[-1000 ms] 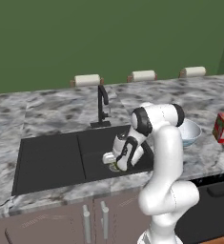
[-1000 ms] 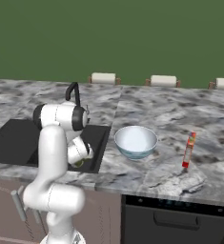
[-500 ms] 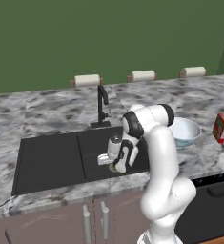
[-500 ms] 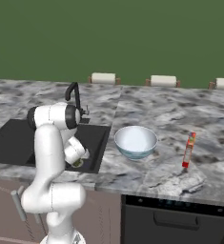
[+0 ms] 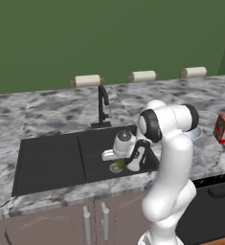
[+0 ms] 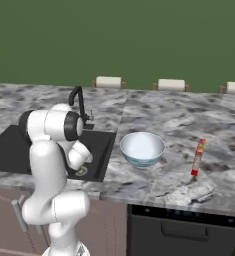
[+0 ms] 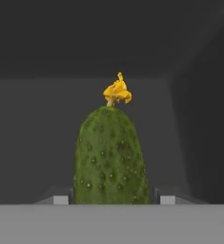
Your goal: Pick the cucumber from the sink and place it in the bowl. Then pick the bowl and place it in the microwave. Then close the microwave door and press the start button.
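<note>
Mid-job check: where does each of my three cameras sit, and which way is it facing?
Left base view: behind-left of the arm, facing the sink and faucet; arm rises lower right.
Right base view: behind-right, facing the bowl; arm lower left.
Hand view: on the hand, looking along the pincer at the cucumber.
Both base views share sink, faucet and arm.

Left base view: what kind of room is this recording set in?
A rendered kitchen, it seems. A marble-look counter holds a black double-basin sink with a slim black faucet. A white bowl sits on the counter, and a dark appliance door with a bar handle sits under it.
</note>
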You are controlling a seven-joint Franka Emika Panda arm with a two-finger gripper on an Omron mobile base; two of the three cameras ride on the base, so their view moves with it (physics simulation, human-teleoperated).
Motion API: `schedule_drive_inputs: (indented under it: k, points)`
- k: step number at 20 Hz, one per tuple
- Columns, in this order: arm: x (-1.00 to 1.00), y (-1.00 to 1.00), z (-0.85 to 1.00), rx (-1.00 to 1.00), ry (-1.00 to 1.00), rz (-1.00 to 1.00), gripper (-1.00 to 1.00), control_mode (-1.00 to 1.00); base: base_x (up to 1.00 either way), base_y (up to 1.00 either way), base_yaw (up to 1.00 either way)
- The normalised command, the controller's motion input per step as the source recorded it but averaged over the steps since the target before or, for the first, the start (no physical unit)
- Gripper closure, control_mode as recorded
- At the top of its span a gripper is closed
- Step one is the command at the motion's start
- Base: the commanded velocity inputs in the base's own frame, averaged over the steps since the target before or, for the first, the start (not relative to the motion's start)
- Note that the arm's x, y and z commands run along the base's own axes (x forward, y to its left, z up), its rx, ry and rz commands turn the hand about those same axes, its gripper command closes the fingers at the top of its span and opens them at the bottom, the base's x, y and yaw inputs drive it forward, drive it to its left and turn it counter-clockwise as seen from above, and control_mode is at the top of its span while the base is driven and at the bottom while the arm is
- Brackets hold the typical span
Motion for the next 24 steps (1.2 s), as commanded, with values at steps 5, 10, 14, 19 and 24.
schedule_drive_inputs:
  k: [5,10,14,19,24]
  points:
    - [-0.33,-0.27,1.0,0.01,0.01,0.0,1.0,-1.0,0.0,0.0,0.0]
    - [-0.03,-0.11,1.0,0.0,0.01,0.0,1.0,-1.0,0.0,0.0,0.0]
    - [0.07,0.0,1.0,0.0,0.05,0.0,1.0,-1.0,0.0,0.0,0.0]
    - [0.11,0.0,1.0,0.0,0.08,0.0,1.0,-1.0,0.0,0.0,0.0]
    - [0.15,0.0,1.0,-0.02,0.05,0.0,1.0,-1.0,0.0,0.0,0.0]
